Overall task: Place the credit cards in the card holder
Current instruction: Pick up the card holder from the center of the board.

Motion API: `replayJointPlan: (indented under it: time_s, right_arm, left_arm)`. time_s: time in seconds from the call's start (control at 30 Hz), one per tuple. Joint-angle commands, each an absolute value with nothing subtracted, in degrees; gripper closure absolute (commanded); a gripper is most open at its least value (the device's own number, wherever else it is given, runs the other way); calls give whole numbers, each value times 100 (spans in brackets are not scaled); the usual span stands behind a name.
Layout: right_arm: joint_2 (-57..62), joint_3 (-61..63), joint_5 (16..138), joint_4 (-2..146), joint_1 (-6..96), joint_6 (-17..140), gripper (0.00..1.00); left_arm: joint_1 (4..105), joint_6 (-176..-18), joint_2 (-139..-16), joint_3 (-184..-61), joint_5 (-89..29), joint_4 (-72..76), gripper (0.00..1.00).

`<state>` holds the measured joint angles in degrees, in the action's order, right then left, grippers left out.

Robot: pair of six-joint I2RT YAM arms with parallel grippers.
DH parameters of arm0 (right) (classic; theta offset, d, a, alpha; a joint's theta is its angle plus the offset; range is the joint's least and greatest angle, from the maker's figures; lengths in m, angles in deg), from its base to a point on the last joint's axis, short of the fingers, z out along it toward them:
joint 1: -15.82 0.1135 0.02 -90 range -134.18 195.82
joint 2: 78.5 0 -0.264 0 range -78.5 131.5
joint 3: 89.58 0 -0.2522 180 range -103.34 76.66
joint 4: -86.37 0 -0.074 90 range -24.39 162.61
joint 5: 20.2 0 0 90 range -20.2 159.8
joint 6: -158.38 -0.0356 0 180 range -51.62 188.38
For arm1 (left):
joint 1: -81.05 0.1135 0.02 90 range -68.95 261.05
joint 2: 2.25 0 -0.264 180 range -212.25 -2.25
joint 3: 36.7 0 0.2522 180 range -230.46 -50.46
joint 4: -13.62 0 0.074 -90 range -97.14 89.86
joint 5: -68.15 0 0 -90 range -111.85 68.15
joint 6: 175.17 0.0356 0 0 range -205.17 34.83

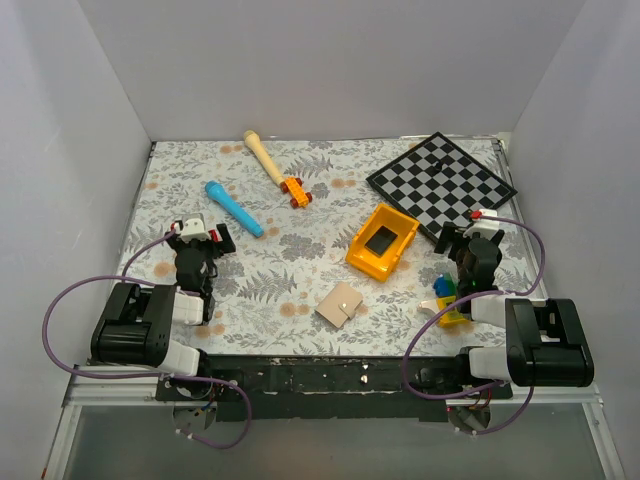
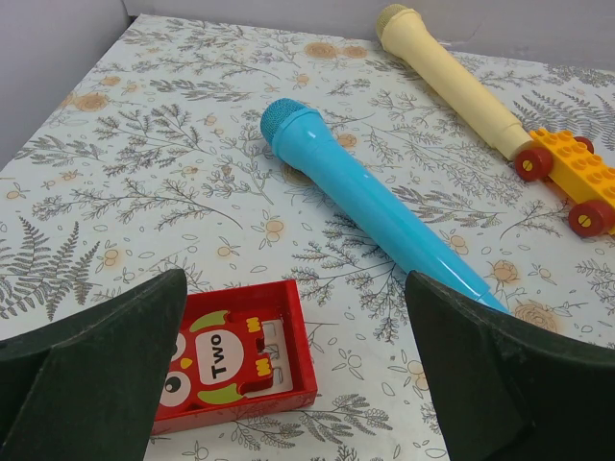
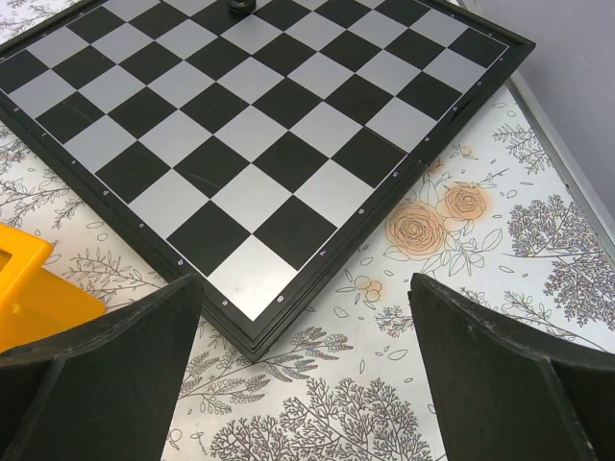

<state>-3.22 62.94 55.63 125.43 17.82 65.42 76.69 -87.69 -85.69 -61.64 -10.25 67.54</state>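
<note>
Left fingers (image 2: 86, 375) wide, empty. A red tray lies flat, off-centre between them. Right fingers (image 3: 96, 375) wide, idle.

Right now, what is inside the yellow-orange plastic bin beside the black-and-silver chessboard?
In the top view, the yellow-orange plastic bin holds one dark flat rectangle lying on its floor. It is too small to identify. Anything beneath it is covered, and the wrist views do not show the bin's inside.
</note>
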Motion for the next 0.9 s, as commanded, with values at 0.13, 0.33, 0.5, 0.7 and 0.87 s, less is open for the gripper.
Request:
replayJointPlan:
  time_s: [0.13, 0.33, 0.5, 0.7, 0.87]
  right_arm:
    - [-318, 6154, 5767, 12789, 1845, 6715, 2]
    - [-318, 6136, 5750, 12755, 1845, 6672, 2]
    - [-318, 6110, 5758, 12728, 1845, 6663, 2]
    - [-730, 5734, 5329, 11791, 1845, 6540, 2]
    - [-960, 4907, 4415, 10129, 1845, 6171, 2]
  left_arm:
    - [7648, -8710, -8460, -6241, -954, 6798, 2]
    - [7648, -8701, -8460, -6233, -954, 6789, 2]
    - [7666, -8824, -8443, -6250, -734, 6728, 2]
    - [7604, -8755, -8267, -6355, -655, 6394, 2]
    - [7421, -8639, -8031, -6739, -63, 5872, 2]
